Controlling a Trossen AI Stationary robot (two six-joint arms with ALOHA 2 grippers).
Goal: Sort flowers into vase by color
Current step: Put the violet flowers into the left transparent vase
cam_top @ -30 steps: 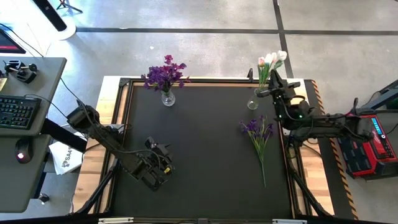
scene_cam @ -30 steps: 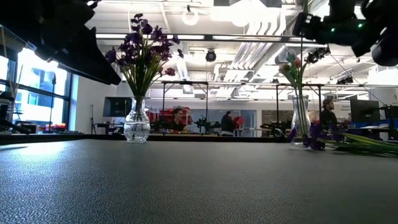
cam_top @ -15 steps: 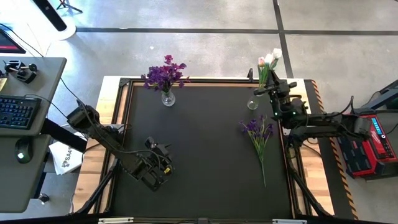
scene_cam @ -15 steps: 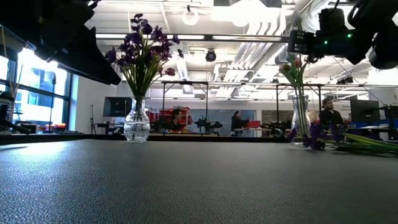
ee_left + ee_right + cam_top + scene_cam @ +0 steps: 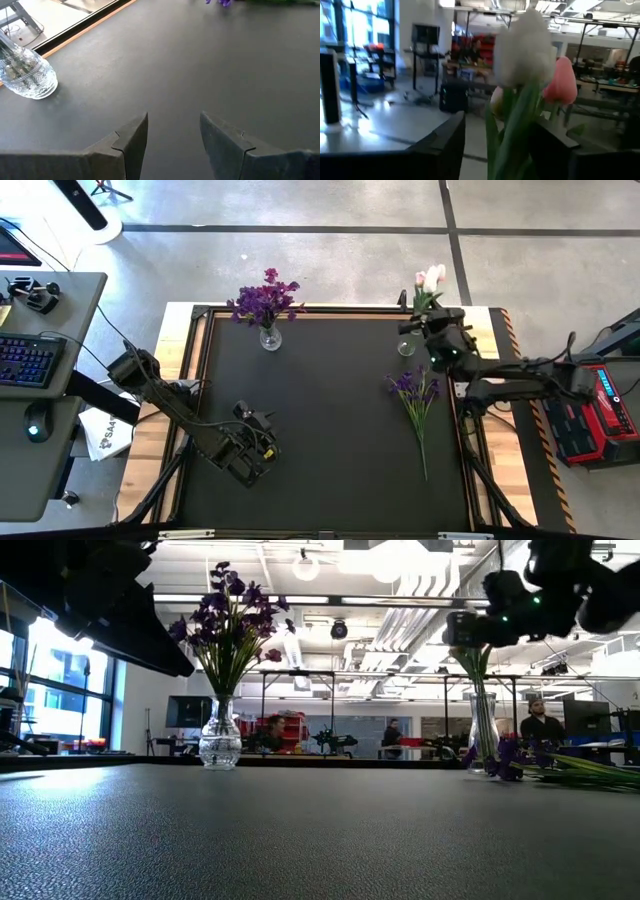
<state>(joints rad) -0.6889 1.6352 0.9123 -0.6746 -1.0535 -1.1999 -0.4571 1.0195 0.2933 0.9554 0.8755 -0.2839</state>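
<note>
High view: the right gripper (image 5: 418,326) stands at the tulip vase (image 5: 406,346) near the table's (image 5: 330,430) two o'clock corner, the pink and white tulips (image 5: 430,279) rising just beyond it; the purple flowers (image 5: 266,300) fill the other vase (image 5: 270,338) at eleven o'clock, and one loose purple stem (image 5: 418,402) lies on the mat at three o'clock, unsorted. The left gripper (image 5: 262,442) waits at seven o'clock. Low view: the right gripper (image 5: 470,630) hangs over the tulip vase (image 5: 482,732) at the stems' top. Left wrist view: fingers (image 5: 131,140) spread, nothing between them. Right wrist view: the fingers (image 5: 442,140) stand apart, tulip stems (image 5: 512,135) between them, seemingly unpinched — release appears complete. Risk: withdrawing sideways could snag a stem on a finger and drag the tulips out or tip the narrow vase; a straight lift is advised. Against a second ago, the right gripper has moved in toward the vase and parted its fingers, and the tulips sit lower — the left arm and loose stem are unchanged.
</note>
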